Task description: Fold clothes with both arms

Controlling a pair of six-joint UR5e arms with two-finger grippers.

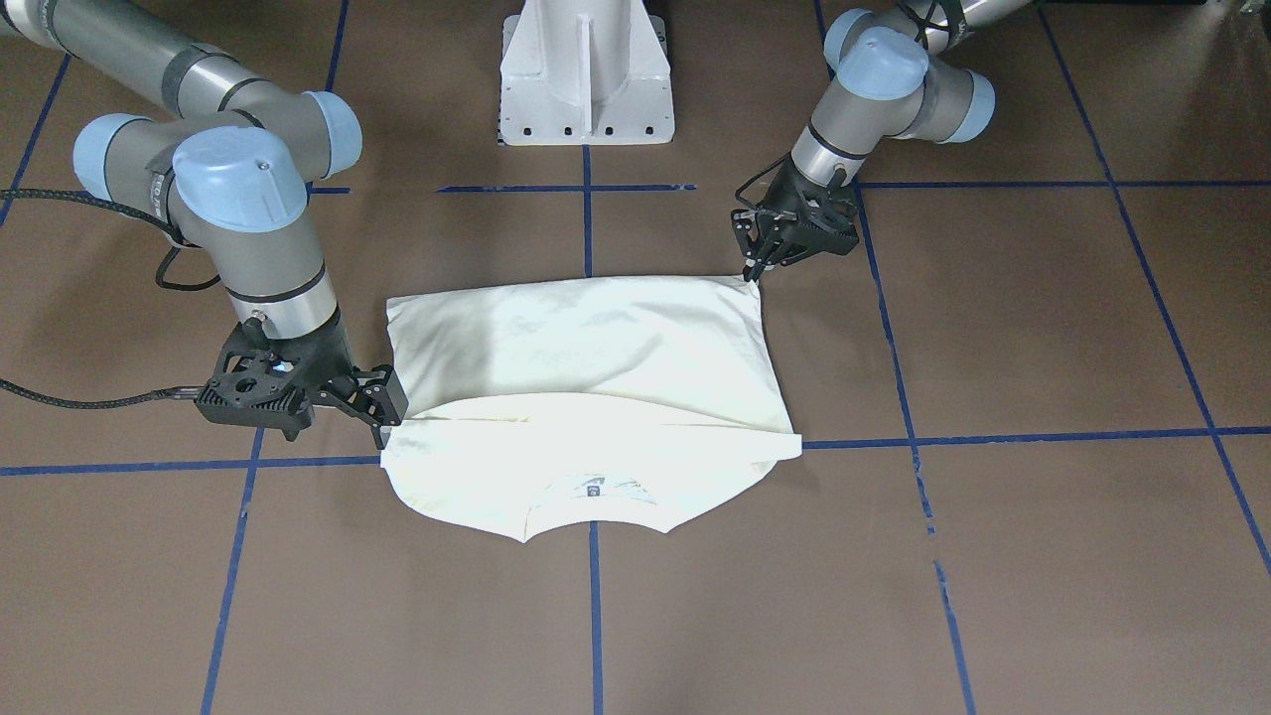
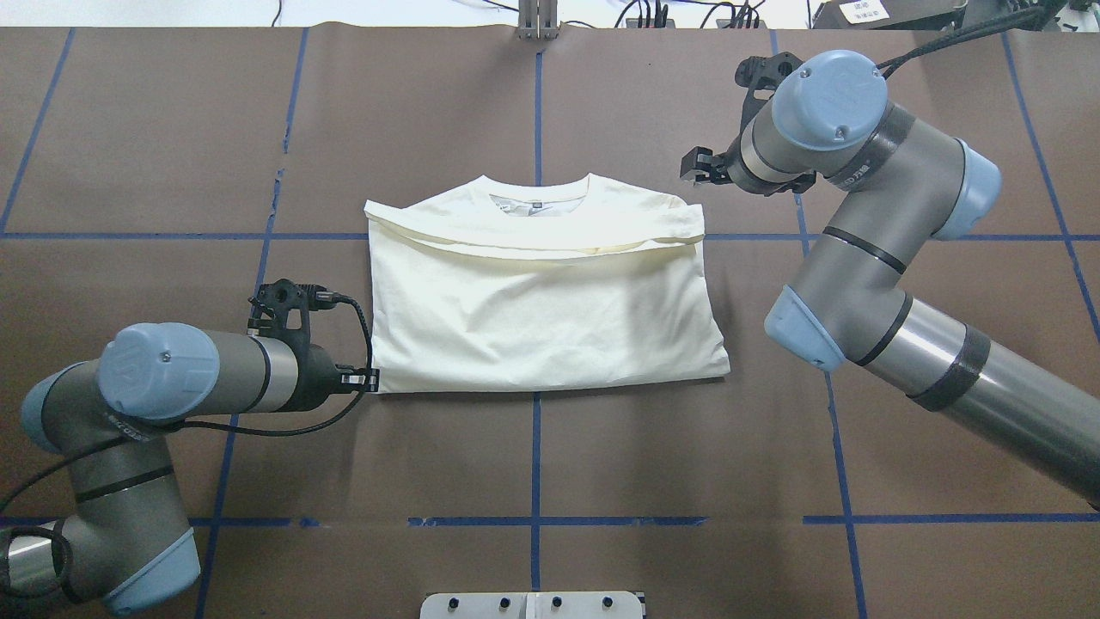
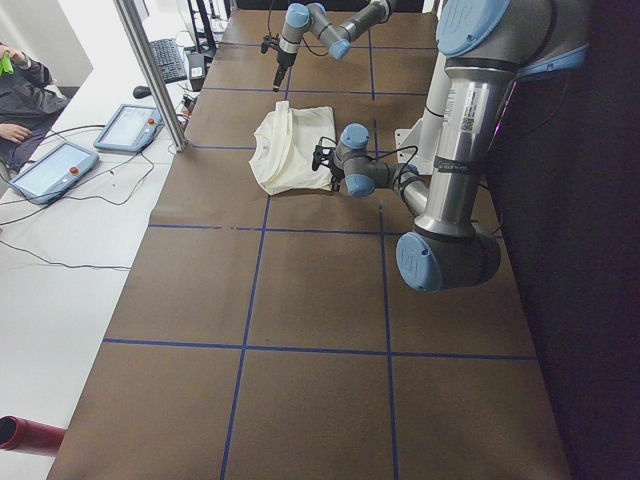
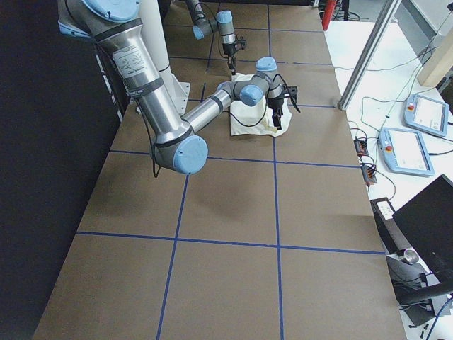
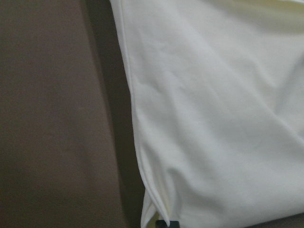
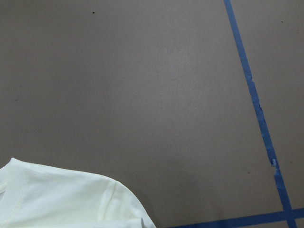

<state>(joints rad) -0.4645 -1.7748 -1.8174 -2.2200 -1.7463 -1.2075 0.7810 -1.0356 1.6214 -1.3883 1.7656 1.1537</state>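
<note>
The cream T-shirt (image 1: pixel 596 348) (image 2: pixel 541 318) lies flat on the brown table, its lower half folded up over the chest to a hem line just below the collar (image 2: pixel 537 191). My left gripper (image 2: pixel 371 379) (image 1: pixel 757 270) lies low at the shirt's near left corner, shut on the cloth. The left wrist view shows white fabric (image 5: pixel 213 118) on the right and bare table on the left. My right gripper (image 2: pixel 692 166) (image 1: pixel 381 435) hovers by the far right shoulder corner, open and holding nothing. The right wrist view shows only the shoulder (image 6: pixel 61 199) and bare table.
The white pedestal base (image 1: pixel 586 74) stands at the robot's side of the table. Blue tape lines (image 2: pixel 535 464) grid the brown surface. Off the far edge are a metal post (image 3: pixel 150 70), control tablets (image 3: pixel 125 125) (image 4: pixel 403 149) and a seated person (image 3: pixel 15 80).
</note>
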